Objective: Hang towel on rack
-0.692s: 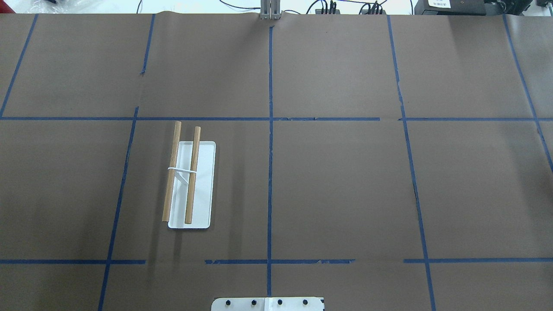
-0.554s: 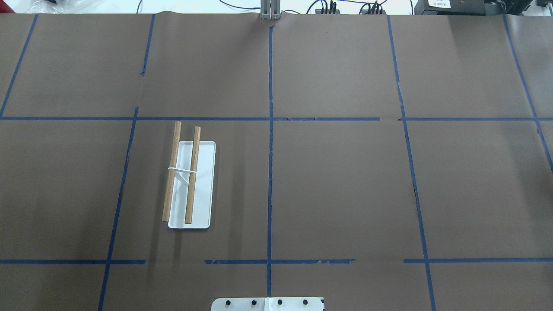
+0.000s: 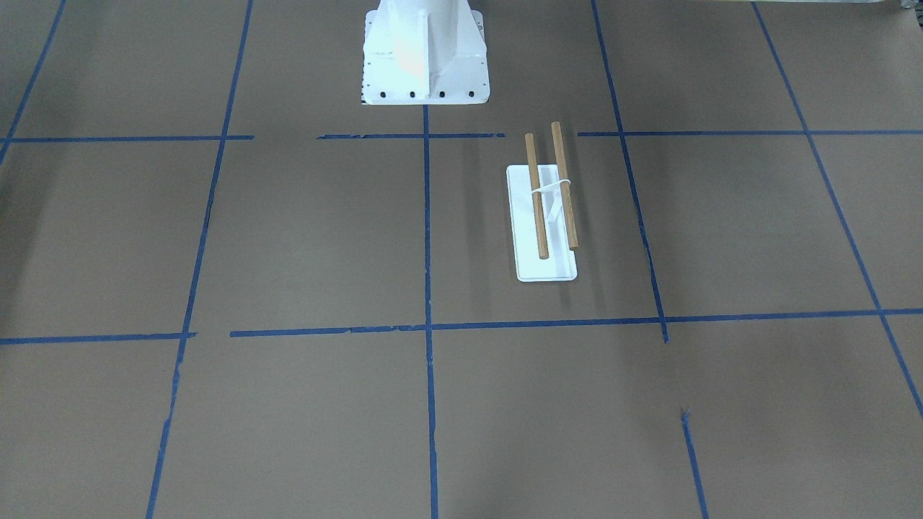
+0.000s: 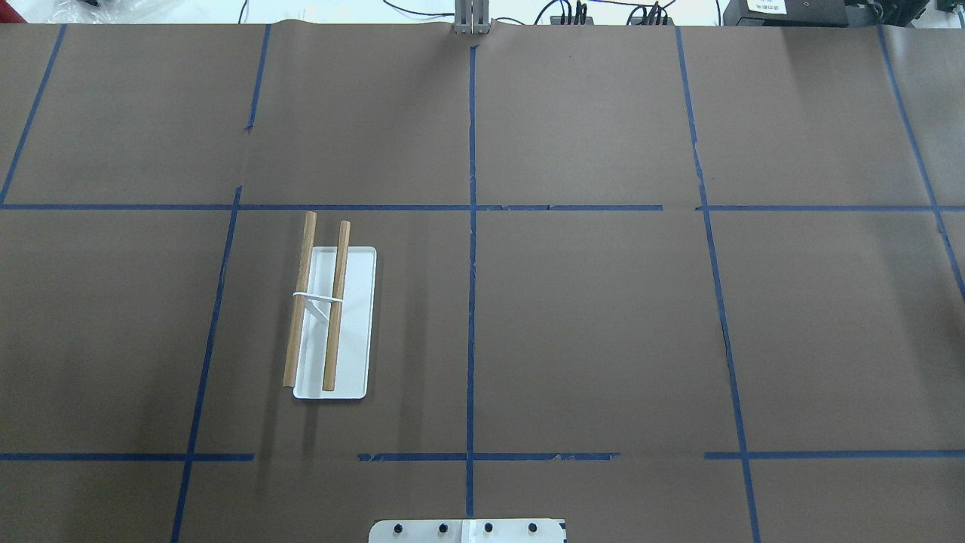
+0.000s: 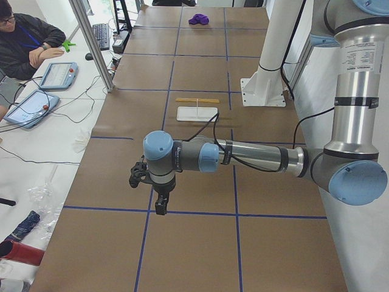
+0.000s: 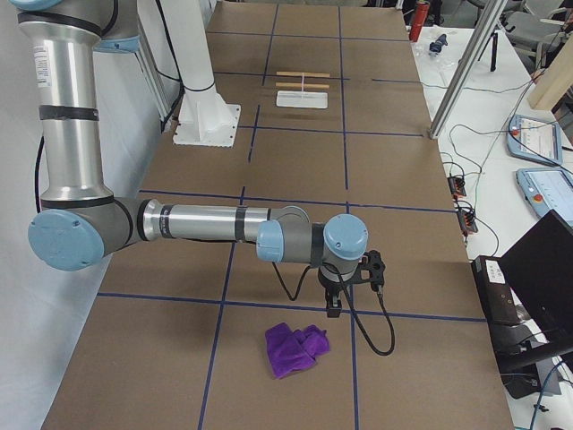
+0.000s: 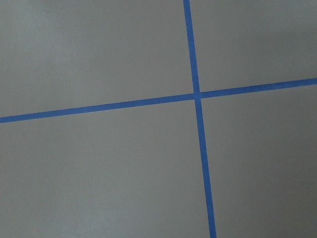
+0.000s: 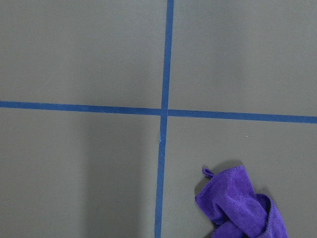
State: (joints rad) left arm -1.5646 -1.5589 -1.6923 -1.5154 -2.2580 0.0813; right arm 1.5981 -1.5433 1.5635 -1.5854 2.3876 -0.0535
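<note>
The rack (image 4: pixel 332 317) stands on the table with a flat white base and two parallel wooden dowels; it also shows in the front view (image 3: pixel 548 216) and both side views (image 5: pixel 197 112) (image 6: pixel 303 94). The purple towel (image 6: pixel 294 348) lies crumpled at the table's end on my right, far from the rack; the right wrist view shows it at the lower right with its small loop (image 8: pixel 242 206). My right gripper (image 6: pixel 333 311) hangs over the table just beside the towel. My left gripper (image 5: pixel 159 210) hangs over the opposite end. I cannot tell whether either is open or shut.
The white robot pedestal (image 3: pixel 424 58) stands at the table's near edge. Blue tape lines (image 4: pixel 472 302) divide the brown table into squares. An operator (image 5: pixel 24 42) sits beside the table with tablets (image 5: pixel 58 74). A laptop (image 6: pixel 537 269) stands off the table's side.
</note>
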